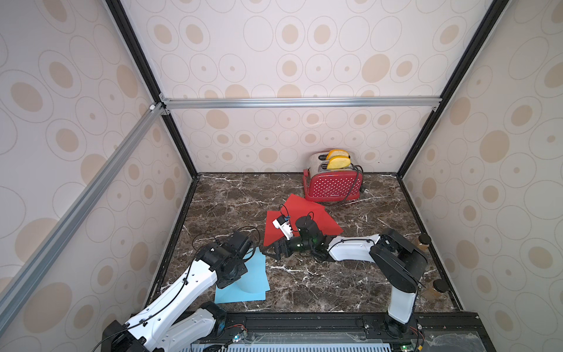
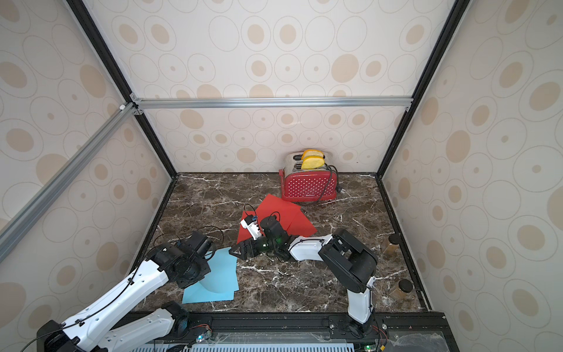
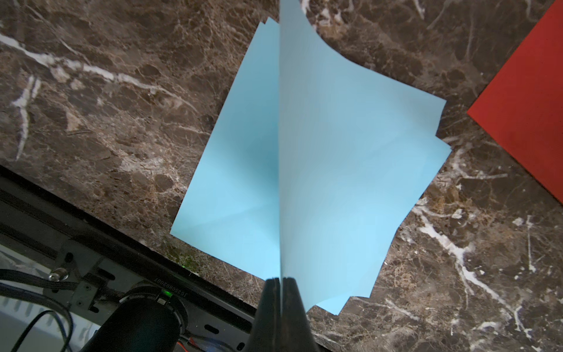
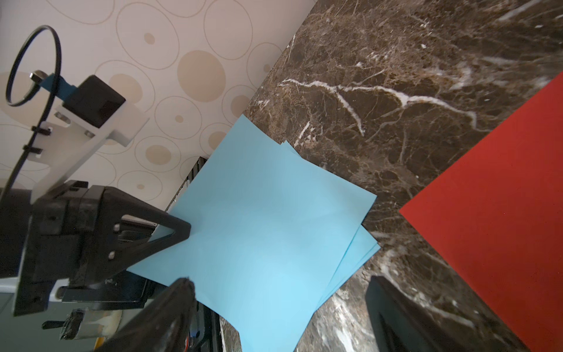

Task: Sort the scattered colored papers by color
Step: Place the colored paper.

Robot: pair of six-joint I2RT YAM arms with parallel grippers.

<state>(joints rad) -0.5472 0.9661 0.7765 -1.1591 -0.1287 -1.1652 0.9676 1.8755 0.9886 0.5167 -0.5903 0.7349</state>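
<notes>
Several light-blue papers (image 1: 254, 283) (image 2: 224, 279) lie stacked at the table's front left. My left gripper (image 3: 280, 279) is shut on the edge of the top blue sheet (image 3: 344, 158), which rises curled off the stack (image 3: 231, 170). In the right wrist view its black fingers (image 4: 179, 228) pinch that sheet (image 4: 268, 231). My right gripper (image 1: 269, 253) (image 2: 238, 251) (image 4: 280, 282) stands open, low over the table, just beside the blue stack's far right corner. Red papers (image 1: 304, 213) (image 2: 281, 210) (image 3: 524, 122) (image 4: 499, 231) lie overlapped in mid-table, partly under my right wrist.
A red white-dotted toaster (image 1: 333, 186) (image 2: 309, 186) with yellow slices stands at the back, its cord trailing beside it. Two jars (image 1: 422, 240) (image 1: 438, 288) stand along the right wall. Patterned walls close in three sides of the dark marble table (image 1: 320, 283).
</notes>
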